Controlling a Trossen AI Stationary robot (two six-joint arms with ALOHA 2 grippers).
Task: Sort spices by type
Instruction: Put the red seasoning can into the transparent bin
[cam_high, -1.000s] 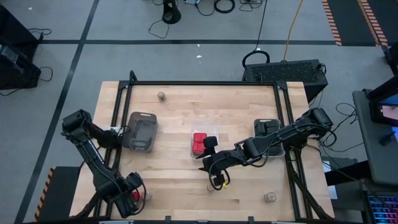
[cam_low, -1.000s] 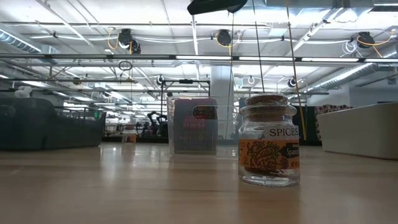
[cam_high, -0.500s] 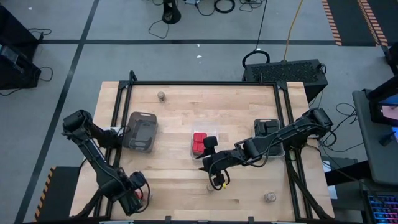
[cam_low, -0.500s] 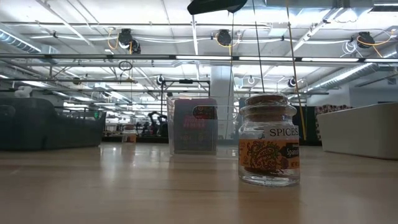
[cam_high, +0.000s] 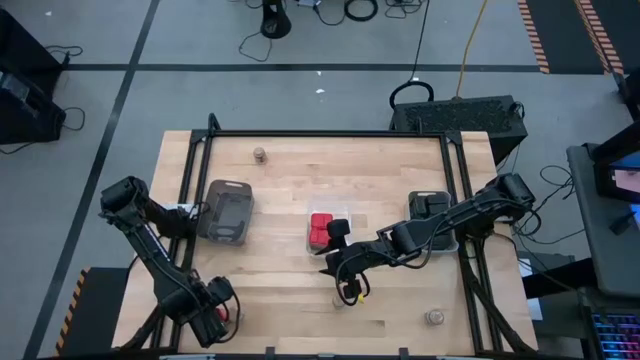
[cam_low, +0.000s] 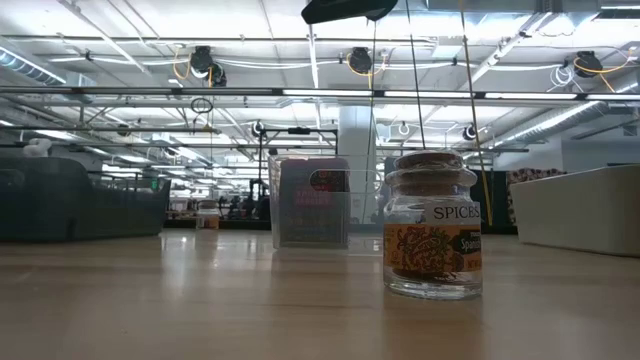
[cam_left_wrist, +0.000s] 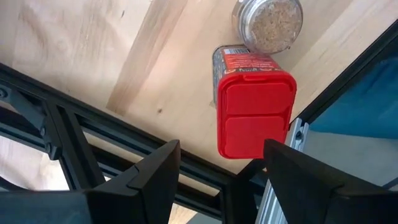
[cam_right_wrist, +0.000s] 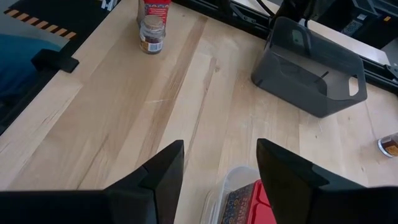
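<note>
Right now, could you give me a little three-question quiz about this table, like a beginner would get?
1. True or false: the left gripper holds the red-lidded spice box.
2. What stands right next to that box? A) a black box B) a round spice jar C) a spoon
3. Fill in: the clear tray mid-table holds ___ boxes.

Key:
1. False: its jaws stand open above the box, nothing between them.
2. B.
3. Red.
</note>
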